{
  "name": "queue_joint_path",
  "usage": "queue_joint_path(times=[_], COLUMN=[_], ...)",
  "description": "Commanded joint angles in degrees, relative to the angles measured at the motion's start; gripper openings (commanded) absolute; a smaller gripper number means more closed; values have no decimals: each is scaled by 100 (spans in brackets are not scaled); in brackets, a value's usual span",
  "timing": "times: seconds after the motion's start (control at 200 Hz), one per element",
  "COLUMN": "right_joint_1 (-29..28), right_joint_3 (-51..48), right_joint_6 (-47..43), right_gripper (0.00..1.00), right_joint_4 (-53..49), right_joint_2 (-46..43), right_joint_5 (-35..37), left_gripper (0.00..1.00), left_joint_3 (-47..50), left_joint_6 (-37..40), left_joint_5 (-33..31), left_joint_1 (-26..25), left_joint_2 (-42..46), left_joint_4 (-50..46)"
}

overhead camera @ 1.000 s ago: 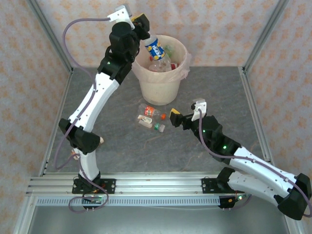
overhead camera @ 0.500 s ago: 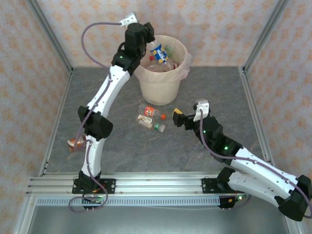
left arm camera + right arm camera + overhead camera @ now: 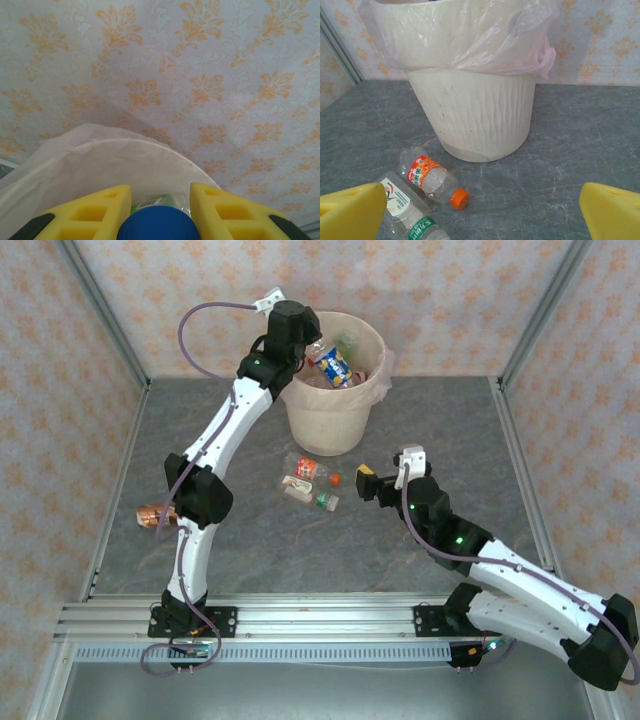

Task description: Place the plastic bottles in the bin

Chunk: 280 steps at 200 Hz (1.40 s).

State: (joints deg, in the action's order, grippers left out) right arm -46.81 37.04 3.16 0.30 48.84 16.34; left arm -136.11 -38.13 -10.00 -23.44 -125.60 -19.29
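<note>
My left gripper (image 3: pixel 308 340) reaches over the left rim of the cream bin (image 3: pixel 325 420) and is shut on the neck of a bottle with a blue and yellow label (image 3: pixel 335 367), which hangs inside the bin. Its blue cap (image 3: pixel 158 226) sits between the yellow fingers (image 3: pixel 95 210). More bottles lie in the bin, one with a green label (image 3: pixel 150 202). On the table in front of the bin (image 3: pixel 480 110) lie an orange-capped bottle (image 3: pixel 432 180) and a white-labelled one (image 3: pixel 400 202) with a green neck band. My right gripper (image 3: pixel 365 482) is open just right of them.
A brown-labelled bottle (image 3: pixel 150 515) lies at the table's left edge beside the left arm's elbow. The pinkish bag (image 3: pixel 540 55) hangs over the bin's rim. Metal frame posts (image 3: pixel 110 330) and patterned walls enclose the table.
The left arm has carried the blue-capped bottle down from above the bin into its mouth. Its elbow swung right, uncovering the brown bottle at the left. The right arm has barely moved.
</note>
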Motion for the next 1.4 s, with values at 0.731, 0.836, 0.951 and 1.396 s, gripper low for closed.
queue_joint_path(times=[0.731,0.836,0.951,1.396], right_joint_1=[22,29,32,31], right_joint_3=[242,245,214,71], right_joint_6=[88,159,166,-402], right_gripper=[99,99,99,99], right_joint_4=[21,71,155,789], right_joint_2=[178,175,153,178], right_joint_5=[182,314,367,-78], left_gripper=[100,100,100,100], left_joint_3=[729,1775,3280,7579], left_joint_6=[1367,1283,1058,-937], left_joint_5=[-408,-806,-1683,-1151], left_joint_1=[48,112,226,3071], left_joint_2=[2235,3124,4215,6392], left_joint_4=[-2152,-2050,-1992,-2753])
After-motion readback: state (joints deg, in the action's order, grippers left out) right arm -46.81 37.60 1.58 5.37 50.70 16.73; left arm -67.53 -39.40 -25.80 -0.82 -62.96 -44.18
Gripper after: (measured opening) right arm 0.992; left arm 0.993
